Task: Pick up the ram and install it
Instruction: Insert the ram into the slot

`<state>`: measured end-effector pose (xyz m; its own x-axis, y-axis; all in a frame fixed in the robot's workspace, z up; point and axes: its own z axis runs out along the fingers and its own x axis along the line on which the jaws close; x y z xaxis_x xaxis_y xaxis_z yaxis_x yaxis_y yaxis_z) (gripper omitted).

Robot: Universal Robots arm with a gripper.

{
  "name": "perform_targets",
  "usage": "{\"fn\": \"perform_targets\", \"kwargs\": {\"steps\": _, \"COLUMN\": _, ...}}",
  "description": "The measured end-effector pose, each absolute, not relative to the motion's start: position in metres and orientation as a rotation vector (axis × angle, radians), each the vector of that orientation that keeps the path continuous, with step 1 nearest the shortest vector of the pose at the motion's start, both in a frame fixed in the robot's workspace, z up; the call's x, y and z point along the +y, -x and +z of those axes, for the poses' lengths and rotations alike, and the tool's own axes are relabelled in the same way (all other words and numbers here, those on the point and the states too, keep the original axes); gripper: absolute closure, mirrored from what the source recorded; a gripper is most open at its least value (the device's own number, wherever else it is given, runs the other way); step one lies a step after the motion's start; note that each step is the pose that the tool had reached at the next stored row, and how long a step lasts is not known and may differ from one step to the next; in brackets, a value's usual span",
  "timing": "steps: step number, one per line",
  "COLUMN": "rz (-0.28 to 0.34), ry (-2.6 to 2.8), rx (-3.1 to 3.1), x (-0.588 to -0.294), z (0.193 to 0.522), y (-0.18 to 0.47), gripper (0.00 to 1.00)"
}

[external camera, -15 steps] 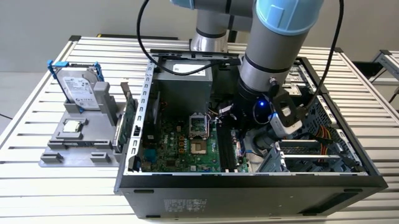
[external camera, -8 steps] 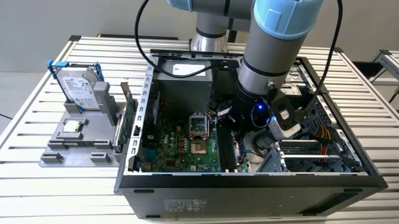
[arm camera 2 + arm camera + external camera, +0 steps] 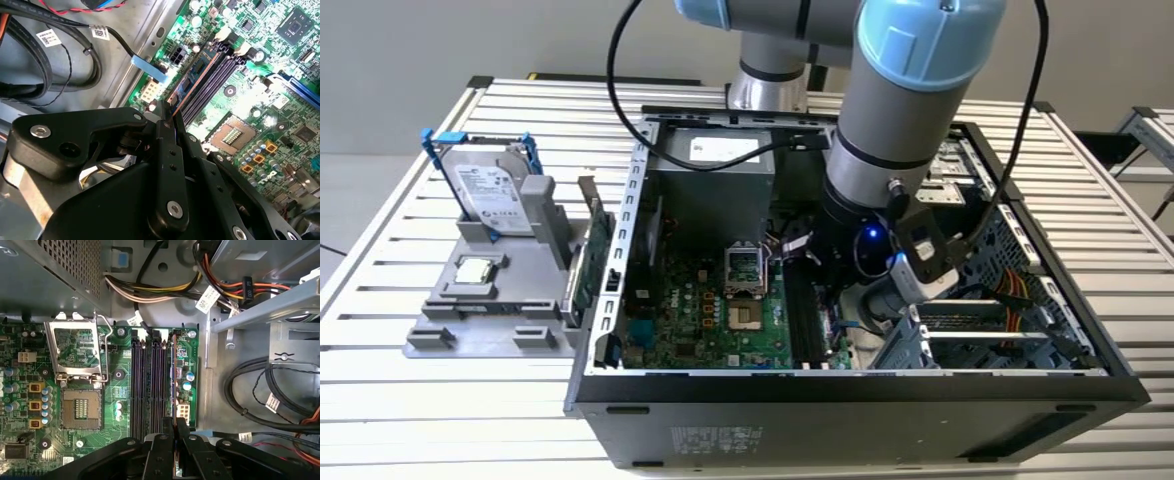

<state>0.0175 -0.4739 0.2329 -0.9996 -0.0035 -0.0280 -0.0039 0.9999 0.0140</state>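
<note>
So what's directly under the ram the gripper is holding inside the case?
The ram stands edge-on over the motherboard's memory slots, at the slot on the rim side. The gripper covers its near end, so seating cannot be judged.

Matt black claw (image 3: 167, 117), ribbed metal table (image 3: 440, 400)

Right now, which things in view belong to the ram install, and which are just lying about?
Job in hand:
the ram, held edge-on in the gripper, jaws shut; the memory slots.

Lying about:
the hard drive in its grey stand; the cable bundles; the processor socket.
</note>
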Motion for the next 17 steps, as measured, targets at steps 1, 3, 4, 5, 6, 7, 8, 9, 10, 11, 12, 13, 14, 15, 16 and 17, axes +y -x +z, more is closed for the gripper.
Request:
{"fn": "perform_targets", "kwargs": {"steps": 1, "rz": 0.021, "ry": 0.007, "rx": 3.114, "x": -0.4739, "z": 0.2323, "y": -0.0174, "gripper": 1.00}}
{"fn": "perform_targets", "kwargs": {"steps": 3, "rz": 0.020, "ry": 0.007, "rx": 3.114, "x": -0.4740, "z": 0.2317, "y": -0.0173, "gripper": 1.00}}
{"fn": "perform_targets", "kwargs": {"steps": 4, "rz": 0.021, "ry": 0.008, "rx": 3.115, "x": -0.4740, "z": 0.2312, "y": -0.0173, "gripper": 1.00}}
{"fn": "perform_targets", "kwargs": {"steps": 5, "rz": 0.021, "ry": 0.008, "rx": 3.115, "x": -0.4740, "z": 0.2310, "y": -0.0173, "gripper": 1.00}}
{"fn": "perform_targets", "kwargs": {"steps": 6, "rz": 0.020, "ry": 0.008, "rx": 3.115, "x": -0.4740, "z": 0.2310, "y": -0.0173, "gripper": 1.00}}
{"fn": "perform_targets", "kwargs": {"steps": 7, "rz": 0.020, "ry": 0.008, "rx": 3.116, "x": -0.4740, "z": 0.2310, "y": -0.0173, "gripper": 1.00}}
{"fn": "perform_targets", "kwargs": {"steps": 8, "rz": 0.020, "ry": 0.008, "rx": 3.116, "x": -0.4740, "z": 0.2310, "y": -0.0173, "gripper": 1.00}}
{"fn": "perform_targets", "kwargs": {"steps": 9, "rz": 0.020, "ry": 0.008, "rx": 3.116, "x": -0.4739, "z": 0.2310, "y": -0.0173, "gripper": 1.00}}
{"fn": "perform_targets", "kwargs": {"steps": 10, "rz": 0.021, "ry": 0.008, "rx": 3.116, "x": -0.4739, "z": 0.2308, "y": -0.0173, "gripper": 1.00}}
{"fn": "perform_targets", "kwargs": {"steps": 11, "rz": 0.021, "ry": 0.008, "rx": 3.116, "x": -0.4739, "z": 0.2306, "y": -0.0173, "gripper": 1.00}}
{"fn": "perform_targets", "kwargs": {"steps": 12, "rz": 0.021, "ry": 0.008, "rx": 3.116, "x": -0.4739, "z": 0.2300, "y": -0.0174, "gripper": 1.00}}
{"fn": "perform_targets", "kwargs": {"steps": 13, "rz": 0.021, "ry": 0.008, "rx": 3.116, "x": -0.4740, "z": 0.2298, "y": -0.0173, "gripper": 1.00}}
{"fn": "perform_targets", "kwargs": {"steps": 14, "rz": 0.021, "ry": 0.009, "rx": 3.116, "x": -0.4740, "z": 0.2295, "y": -0.0173, "gripper": 1.00}}
{"fn": "perform_targets", "kwargs": {"steps": 15, "rz": 0.021, "ry": 0.009, "rx": 3.116, "x": -0.4740, "z": 0.2292, "y": -0.0173, "gripper": 1.00}}
{"fn": "perform_targets", "kwargs": {"steps": 16, "rz": 0.021, "ry": 0.009, "rx": 3.116, "x": -0.4740, "z": 0.2289, "y": -0.0173, "gripper": 1.00}}
{"fn": "perform_targets", "kwargs": {"steps": 17, "rz": 0.021, "ry": 0.009, "rx": 3.116, "x": -0.4740, "z": 0.2285, "y": -0.0171, "gripper": 1.00}}
